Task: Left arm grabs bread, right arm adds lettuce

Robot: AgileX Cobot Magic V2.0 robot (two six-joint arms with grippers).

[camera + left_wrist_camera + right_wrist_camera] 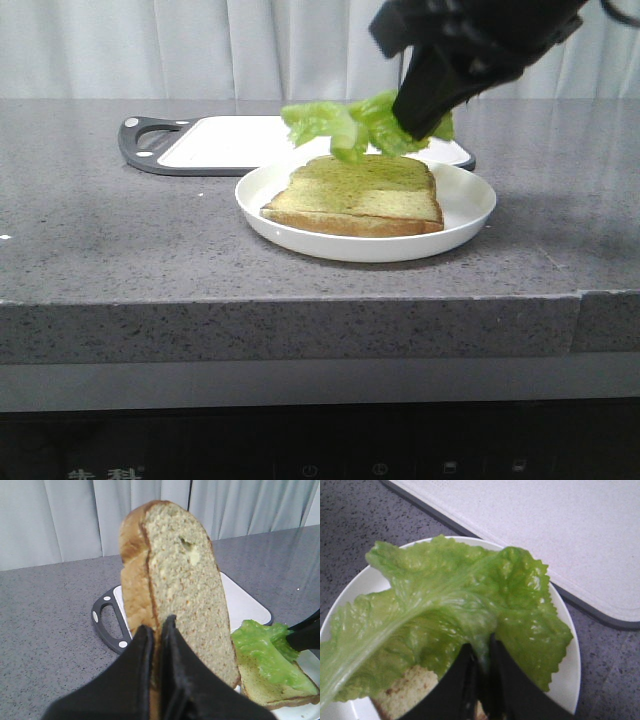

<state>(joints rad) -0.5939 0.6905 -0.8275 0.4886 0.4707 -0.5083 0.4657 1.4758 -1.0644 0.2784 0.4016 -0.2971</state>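
My left claw pinches the bread upright, while my right claw grips the lettuce just above the plate's other slice.

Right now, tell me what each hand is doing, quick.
Left hand: closed on a slice of bread, held upright.
Right hand: closed on the lettuce, above the bread slice on the plate.

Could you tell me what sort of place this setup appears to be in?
Probably a kitchen-style counter: a speckled grey stone worktop, a white cutting board with a dark handle, and a white plate holding a bread slice, curtains behind.
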